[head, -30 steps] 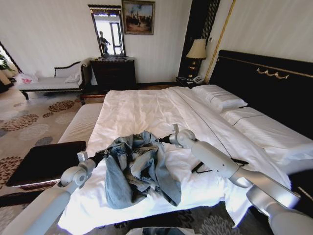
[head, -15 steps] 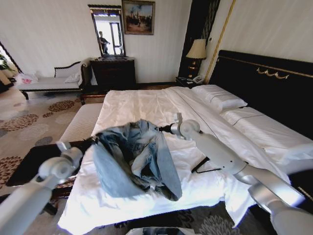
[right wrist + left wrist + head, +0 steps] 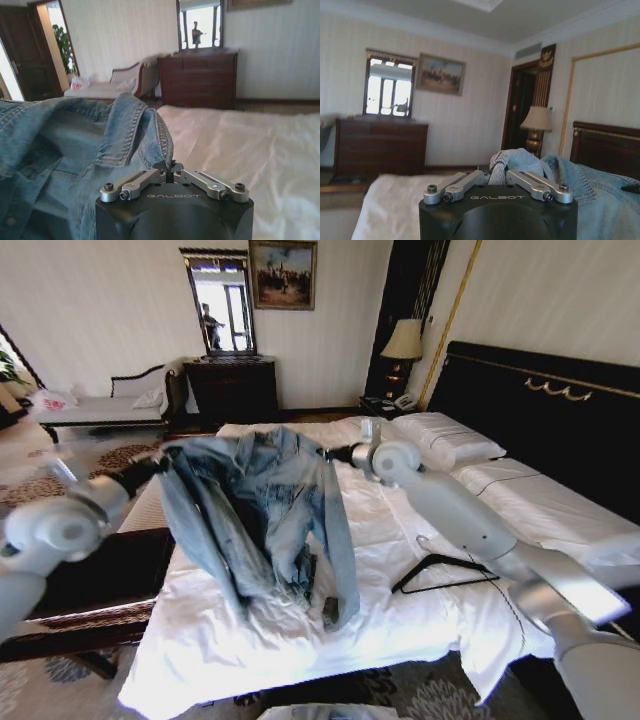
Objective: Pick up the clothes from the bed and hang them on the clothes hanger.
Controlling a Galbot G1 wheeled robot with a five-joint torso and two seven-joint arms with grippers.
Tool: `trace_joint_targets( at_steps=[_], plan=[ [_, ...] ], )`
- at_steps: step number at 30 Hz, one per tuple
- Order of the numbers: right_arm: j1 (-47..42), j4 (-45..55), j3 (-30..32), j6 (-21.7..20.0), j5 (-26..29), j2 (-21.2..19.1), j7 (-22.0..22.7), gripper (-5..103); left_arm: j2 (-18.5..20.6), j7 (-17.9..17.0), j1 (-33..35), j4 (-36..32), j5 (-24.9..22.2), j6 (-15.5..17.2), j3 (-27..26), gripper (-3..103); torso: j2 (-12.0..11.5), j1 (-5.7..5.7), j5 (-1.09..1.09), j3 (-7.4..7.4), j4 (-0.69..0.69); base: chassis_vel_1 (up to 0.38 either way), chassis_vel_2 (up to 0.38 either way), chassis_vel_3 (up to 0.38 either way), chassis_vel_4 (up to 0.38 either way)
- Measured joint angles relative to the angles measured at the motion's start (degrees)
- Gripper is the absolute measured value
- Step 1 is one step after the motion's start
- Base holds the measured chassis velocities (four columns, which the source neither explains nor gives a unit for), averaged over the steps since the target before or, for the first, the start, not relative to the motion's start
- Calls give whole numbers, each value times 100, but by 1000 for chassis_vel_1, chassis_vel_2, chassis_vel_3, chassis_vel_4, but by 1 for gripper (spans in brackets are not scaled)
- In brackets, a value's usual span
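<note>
The light blue denim clothes (image 3: 265,515) hang spread between both grippers above the bed (image 3: 400,540), with the lower hem still touching the white sheet. My left gripper (image 3: 160,462) is shut on one shoulder edge, and its wrist view shows a fold of denim (image 3: 520,162) pinched between the fingers. My right gripper (image 3: 328,452) is shut on the other shoulder near the collar (image 3: 150,132). The black clothes hanger (image 3: 445,573) lies flat on the sheet to the right of the jacket, below my right forearm.
A dark-topped bench (image 3: 95,575) stands against the bed's left side. White pillows (image 3: 445,440) and the black headboard (image 3: 560,420) lie to the right. A dark dresser (image 3: 232,388), a chaise (image 3: 100,405) and a lamp (image 3: 404,342) line the far wall.
Both grippers have risen and moved apart, lifting the jacket from a bunched heap on the sheet and stretching it open. The hanger, earlier partly hidden under my right arm, now shows in full.
</note>
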Motion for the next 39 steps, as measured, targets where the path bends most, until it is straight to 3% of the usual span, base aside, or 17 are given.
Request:
trace_joint_targets(
  at_steps=[10,18,25,28,29,30,32,33,34,37,39],
  plan=[
    [811,-34,179,78,207,-180,-32,2,667,-79,-615,-128,-644,-10,-41,2,0,-1,0,-1,-2,0,0,0,0],
    [1411,-518,-112,332,12,112,-90,2,1290,36,-936,194,-952,-83,-92,2,0,-1,-1,-1,2,0,0,0,0],
    [1366,-511,-132,458,-46,50,-163,2,1282,-35,-713,3,-867,-188,-120,2,0,-1,0,-1,1,0,0,0,0],
    [1085,-14,66,365,374,-186,3,2,1057,-328,-274,-418,-792,-188,-422,2,0,0,-1,0,-2,0,0,0,0],
    [892,409,251,255,807,-345,218,2,916,-516,14,-732,-825,-179,-696,2,0,1,1,0,0,0,0,0,0],
    [892,409,251,255,807,-345,218,2,916,-516,14,-732,-825,-179,-696,2,0,1,1,0,0,0,0,0,0],
    [412,1255,795,70,1820,-866,715,2,704,-849,232,-1344,-989,-43,-900,2,0,0,0,0,4,0,0,0,0],
    [27,1888,1303,-26,2453,-1342,1013,2,541,-1168,398,-1774,-1168,179,-1128,2,0,0,3,0,0,0,0,0,0],
    [27,1888,1303,-26,2453,-1342,1013,2,541,-1168,398,-1774,-1168,179,-1128,2,0,0,3,0,0,0,0,0,0],
    [-551,2854,2192,-122,3288,-2162,1212,2,156,-1848,1071,-2519,-2034,863,-2251,2,1,-3,3,-2,-7,0,0,0,0],
    [-1059,3589,3160,-292,4100,-2970,1190,2,-54,-2749,1623,-2957,-3365,1478,-3615,2,2,-6,7,-4,-6,0,0,0,0]
  ],
)
